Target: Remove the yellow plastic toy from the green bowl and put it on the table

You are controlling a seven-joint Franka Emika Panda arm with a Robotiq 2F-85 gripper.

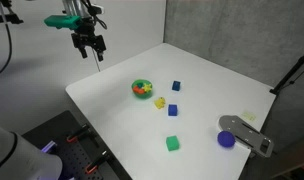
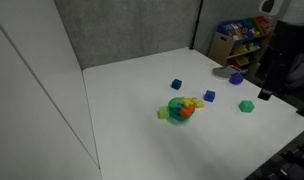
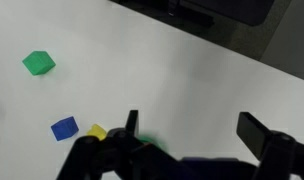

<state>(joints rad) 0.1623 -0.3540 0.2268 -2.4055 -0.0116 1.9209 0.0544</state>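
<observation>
One pale-yellow cube (image 1: pixel 160 102) sits just beside the green bowl (image 1: pixel 142 89).

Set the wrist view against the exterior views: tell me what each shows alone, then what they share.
Only the wrist view: the hand close up, its fingers spread open, and a dark object past the edge of the white table.
Only the exterior views: the whole green bowl with coloured pieces in it, the purple-blue round piece, and the hand from outside, high off the table.
Both: the table, the green cube and a blue block.
</observation>
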